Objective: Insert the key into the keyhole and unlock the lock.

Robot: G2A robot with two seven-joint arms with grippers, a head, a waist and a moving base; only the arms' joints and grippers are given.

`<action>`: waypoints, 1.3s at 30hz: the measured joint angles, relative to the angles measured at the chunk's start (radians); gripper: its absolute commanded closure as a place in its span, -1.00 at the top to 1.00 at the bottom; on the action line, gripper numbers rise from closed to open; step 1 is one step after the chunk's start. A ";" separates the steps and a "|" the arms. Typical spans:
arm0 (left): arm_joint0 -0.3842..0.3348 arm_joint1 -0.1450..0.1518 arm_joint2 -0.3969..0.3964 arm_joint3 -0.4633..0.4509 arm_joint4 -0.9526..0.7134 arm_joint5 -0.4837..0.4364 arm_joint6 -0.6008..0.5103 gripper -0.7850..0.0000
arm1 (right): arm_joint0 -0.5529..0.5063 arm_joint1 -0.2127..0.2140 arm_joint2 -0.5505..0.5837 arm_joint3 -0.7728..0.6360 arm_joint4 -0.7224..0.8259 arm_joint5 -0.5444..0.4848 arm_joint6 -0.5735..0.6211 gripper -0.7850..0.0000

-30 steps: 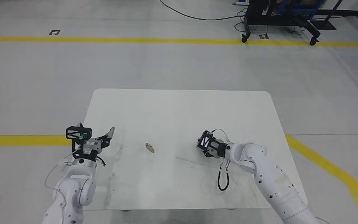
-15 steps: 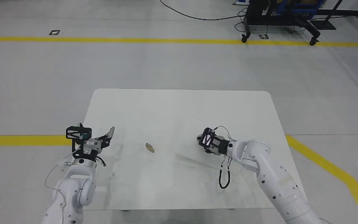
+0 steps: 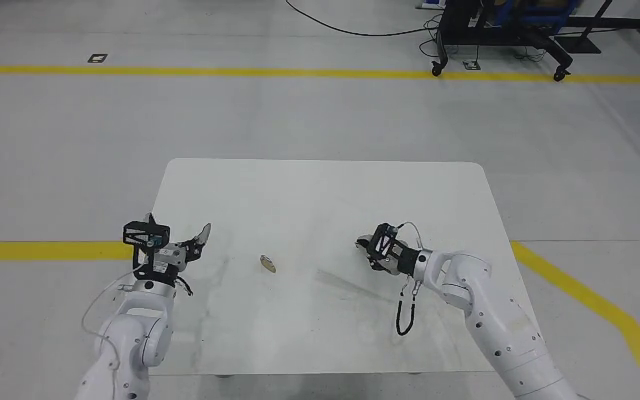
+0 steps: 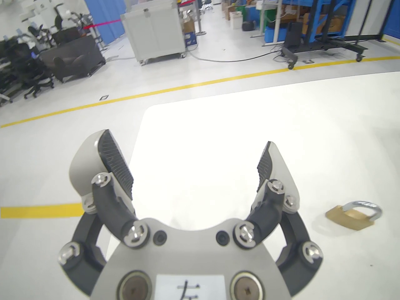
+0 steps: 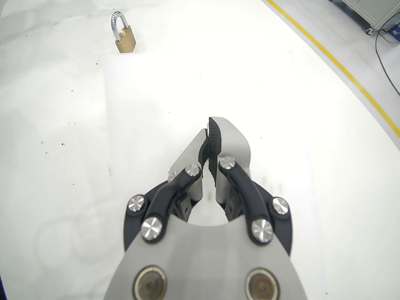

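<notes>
A small brass padlock [image 3: 268,263] with a silver shackle lies flat on the white table [image 3: 330,190], left of its middle. It also lies ahead of my right gripper [image 5: 123,37] and off to one side of my left gripper [image 4: 353,217]. My left gripper [image 3: 178,236] hangs open and empty over the table's left edge [image 4: 187,145]. My right gripper [image 3: 362,244] sits low over the table right of the padlock, fingers shut with the black pads pressed together [image 5: 210,127]. Whether anything sits between the pads is hidden.
A black cable loop [image 3: 402,318] hangs from the right arm over the table's front right part. Yellow floor lines [image 3: 300,72] run beyond the table. A wheeled black stand [image 3: 500,40] is far behind.
My right gripper has drawn back a little to the right, away from the padlock, and has shut. The left gripper has shifted slightly right. The padlock has not moved.
</notes>
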 measured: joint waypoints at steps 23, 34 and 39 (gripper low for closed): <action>-0.492 -0.029 0.492 0.147 0.339 -0.456 -0.082 1.00 | -0.023 0.008 -0.038 0.121 -0.183 0.052 -0.484 -1.00; -0.558 -0.041 0.651 0.237 0.649 -0.458 -0.145 1.00 | -0.009 0.006 -0.060 0.095 -0.207 0.097 -0.471 -1.00; -0.545 -0.043 0.594 0.237 0.536 -0.398 -0.130 1.00 | -0.035 0.012 -0.040 0.056 -0.195 0.100 -0.470 -1.00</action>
